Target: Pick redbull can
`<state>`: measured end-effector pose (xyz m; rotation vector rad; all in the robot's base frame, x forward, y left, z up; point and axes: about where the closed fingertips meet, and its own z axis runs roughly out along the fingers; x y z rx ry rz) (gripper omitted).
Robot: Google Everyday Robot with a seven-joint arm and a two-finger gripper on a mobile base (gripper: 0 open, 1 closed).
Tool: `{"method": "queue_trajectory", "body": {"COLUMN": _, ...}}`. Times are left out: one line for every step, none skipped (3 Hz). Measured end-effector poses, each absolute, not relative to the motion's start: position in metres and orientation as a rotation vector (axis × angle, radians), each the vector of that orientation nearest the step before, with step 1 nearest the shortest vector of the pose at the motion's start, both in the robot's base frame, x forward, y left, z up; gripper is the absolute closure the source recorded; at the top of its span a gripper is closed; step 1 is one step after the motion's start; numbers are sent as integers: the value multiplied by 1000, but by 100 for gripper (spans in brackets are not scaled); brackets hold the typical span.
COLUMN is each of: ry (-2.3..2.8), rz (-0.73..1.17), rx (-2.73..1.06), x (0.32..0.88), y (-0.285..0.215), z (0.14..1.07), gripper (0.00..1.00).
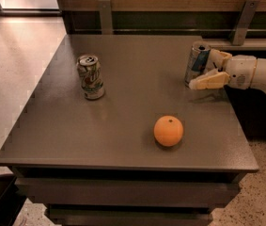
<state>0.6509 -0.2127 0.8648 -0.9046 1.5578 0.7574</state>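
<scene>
Three things sit on the bench (137, 86): a short white can (90, 76) with green and red markings toward the left, an orange (168, 131) nearer the front, and the redbull can (197, 62) standing upright near the right edge, toward the back. The white arm (259, 74) reaches in from the right at can height, and its jaws are right at the slim can. They are spread apart, with the near finger (210, 80) lying across the front of the can's lower half and the far finger (221, 56) showing behind it, so the can looks to sit between them. I can't make out from here whether either finger is actually touching the metal.

As I judge it, the approach is done: the right can has been singled out and the jaws are lined up on it, well apart from the other two things. What's left is the heart of the job. The can stands on the bench with its base down, so the jaws have yet to close on it and lift it clear.
</scene>
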Motion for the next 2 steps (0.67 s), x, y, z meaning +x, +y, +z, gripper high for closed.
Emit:
{"method": "queue_trajectory", "body": {"ry": 1556, "rz": 760, "rx": -907, "x": 651, "y": -210, "z": 865, "gripper": 15}}
{"method": "queue_trajectory", "body": {"ry": 1554, "rz": 765, "rx": -911, "x": 652, "y": -207, "z": 865, "gripper": 38}}
